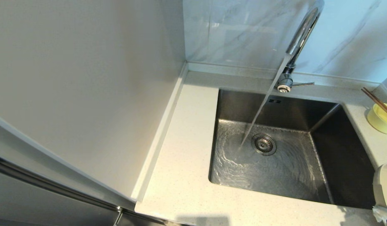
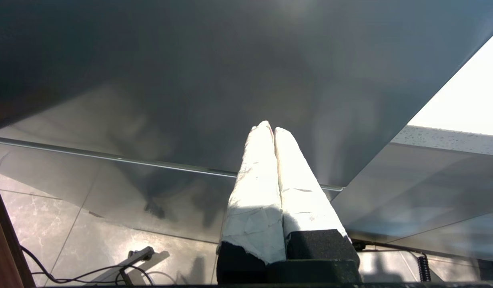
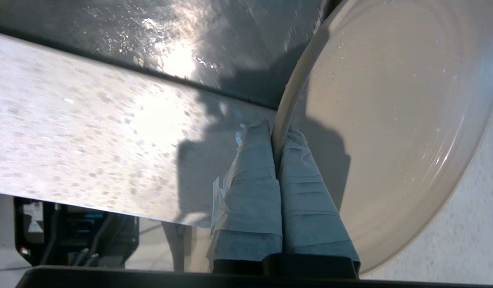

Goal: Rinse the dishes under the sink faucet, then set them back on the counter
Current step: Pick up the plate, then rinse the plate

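Water runs from the chrome faucet (image 1: 302, 34) into the steel sink (image 1: 347, 150), landing beside the drain strainer (image 1: 263, 144). My right gripper (image 3: 276, 132) is shut on the rim of the white plate (image 3: 390, 120), one taped finger on each face. The wet plate (image 1: 384, 185) is tilted at the sink's front right corner, over the speckled counter (image 3: 90, 132). The pale yellow bowl (image 1: 380, 121) stands on the counter at the far right with the brown chopsticks (image 1: 377, 102) lying across it. My left gripper (image 2: 270, 128) is shut on nothing, parked low beside a grey cabinet front.
The faucet's lever (image 1: 302, 84) points right at its base, above the overflow slots (image 1: 274, 101). A wide strip of counter (image 1: 187, 150) lies left of the sink, bounded by a raised rim and a pale side wall (image 1: 86, 78). Grey-veined marble backs the sink.
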{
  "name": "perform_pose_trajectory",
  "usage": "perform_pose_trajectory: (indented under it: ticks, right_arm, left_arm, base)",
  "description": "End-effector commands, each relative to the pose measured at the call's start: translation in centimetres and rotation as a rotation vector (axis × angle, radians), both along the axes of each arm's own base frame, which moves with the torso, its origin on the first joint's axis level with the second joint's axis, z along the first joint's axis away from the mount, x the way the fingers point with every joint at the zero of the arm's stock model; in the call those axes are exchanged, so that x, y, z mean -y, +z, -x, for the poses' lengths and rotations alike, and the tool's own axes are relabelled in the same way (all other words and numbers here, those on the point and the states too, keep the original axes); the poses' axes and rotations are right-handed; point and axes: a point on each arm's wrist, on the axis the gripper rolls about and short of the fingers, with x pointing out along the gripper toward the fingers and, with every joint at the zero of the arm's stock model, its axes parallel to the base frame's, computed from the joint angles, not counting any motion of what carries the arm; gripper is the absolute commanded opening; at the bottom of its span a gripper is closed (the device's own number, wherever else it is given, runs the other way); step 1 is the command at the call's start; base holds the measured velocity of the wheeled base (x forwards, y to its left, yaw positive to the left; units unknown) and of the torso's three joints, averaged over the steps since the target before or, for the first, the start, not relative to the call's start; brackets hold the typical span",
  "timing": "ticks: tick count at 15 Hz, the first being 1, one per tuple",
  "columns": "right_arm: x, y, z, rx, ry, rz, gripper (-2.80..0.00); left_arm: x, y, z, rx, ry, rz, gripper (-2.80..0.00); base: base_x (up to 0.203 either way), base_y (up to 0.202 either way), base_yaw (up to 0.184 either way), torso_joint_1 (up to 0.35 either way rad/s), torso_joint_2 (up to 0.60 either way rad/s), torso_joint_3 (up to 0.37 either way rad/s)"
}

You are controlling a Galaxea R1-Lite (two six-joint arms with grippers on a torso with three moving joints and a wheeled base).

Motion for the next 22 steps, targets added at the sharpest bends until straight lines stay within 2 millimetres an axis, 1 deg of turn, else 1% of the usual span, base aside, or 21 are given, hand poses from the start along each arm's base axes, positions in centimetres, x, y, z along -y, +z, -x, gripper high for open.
perform_pose_trajectory:
  ticks: [1,5,7,9,10,11,13,15,17,19,20,22]
  right_arm:
    - [-0.3,0.7,0.7,0.062,0.036,-0.005,-2.8]
    - [-0.9,1.9,0.7,0.187,0.145,-0.042,-2.8]
    - [-1.5,2.5,0.8,0.254,0.243,-0.073,-2.8]
    - [-2.3,3.0,0.5,0.281,0.357,-0.115,-2.8]
    - [-2.8,3.2,-0.1,0.274,0.395,-0.127,-2.8]
    - [-3.3,4.2,-0.9,0.283,0.433,-0.14,-2.8]
    - [-4.8,6.0,-2.8,0.291,0.502,-0.157,-2.8]
    - [-6.7,7.1,-4.6,0.275,0.577,-0.168,-2.8]
    - [-8.6,7.3,-5.7,0.246,0.647,-0.17,-2.8]
    - [-10.4,7.2,-6.3,0.22,0.701,-0.16,-2.8]
    - [-11.1,7.1,-6.5,0.21,0.714,-0.152,-2.8]
    - [-12.5,7.5,-7.7,0.209,0.698,-0.133,-2.8]
  left_arm:
    - [0.0,0.0,0.0,0.0,0.0,0.0,-2.8]
    - [0.0,0.0,0.0,0.0,0.0,0.0,-2.8]
    - [0.0,0.0,0.0,0.0,0.0,0.0,-2.8]
    - [0.0,0.0,0.0,0.0,0.0,0.0,-2.8]
    - [0.0,0.0,0.0,0.0,0.0,0.0,-2.8]
    - [0.0,0.0,0.0,0.0,0.0,0.0,-2.8]
    - [0.0,0.0,0.0,0.0,0.0,0.0,-2.8]
    - [0.0,0.0,0.0,0.0,0.0,0.0,-2.8]
    - [0.0,0.0,0.0,0.0,0.0,0.0,-2.8]
    - [0.0,0.0,0.0,0.0,0.0,0.0,-2.8]
    - [0.0,0.0,0.0,0.0,0.0,0.0,-2.8]
    - [0.0,0.0,0.0,0.0,0.0,0.0,-2.8]
  base:
    - [0.0,0.0,0.0,0.0,0.0,0.0]
    - [0.0,0.0,0.0,0.0,0.0,0.0]
    - [0.0,0.0,0.0,0.0,0.0,0.0]
    - [0.0,0.0,0.0,0.0,0.0,0.0]
    - [0.0,0.0,0.0,0.0,0.0,0.0]
    - [0.0,0.0,0.0,0.0,0.0,0.0]
    - [0.0,0.0,0.0,0.0,0.0,0.0]
    - [0.0,0.0,0.0,0.0,0.0,0.0]
    - [0.0,0.0,0.0,0.0,0.0,0.0]
    - [0.0,0.0,0.0,0.0,0.0,0.0]
    - [0.0,0.0,0.0,0.0,0.0,0.0]
    - [0.0,0.0,0.0,0.0,0.0,0.0]
